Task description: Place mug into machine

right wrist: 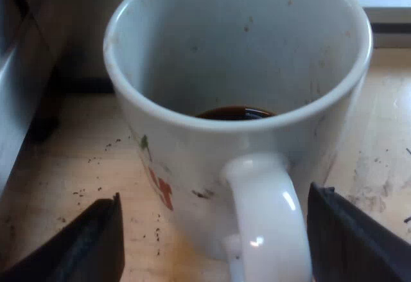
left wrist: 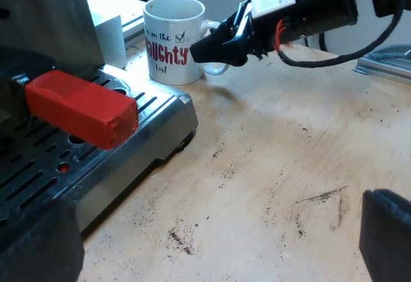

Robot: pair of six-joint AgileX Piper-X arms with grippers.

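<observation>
The right end effector (right wrist: 215, 230) stands open at the mug (right wrist: 237, 70), one black finger (right wrist: 83, 243) on each side of the mug's handle (right wrist: 266, 218). The handle sits between the fingers with a gap showing on both sides, so nothing is gripped. From the left wrist view this end effector reaches in level with the mug's upper half, its tips at the handle on the side turned away from the espresso machine (left wrist: 128, 134).

The left end effector (left wrist: 212, 243) is spread wide over the bare wooden worktop (left wrist: 276, 141) just beside the machine's near corner, and it holds nothing.

The mug is white, with red and green lettering on its wall. It stands upright on the worktop, close beside the far end of the machine's slotted metal drip tray (left wrist: 144, 105) and not on it. A little dark liquid lies in its bottom, and brown specks mark its inner wall.

The red end (left wrist: 80, 108) of the holder's handle juts out above the drip tray, well apart from the mug. Coffee grounds (left wrist: 180, 237) are scattered over the worktop near the tray's edge and around the foot of the mug.
</observation>
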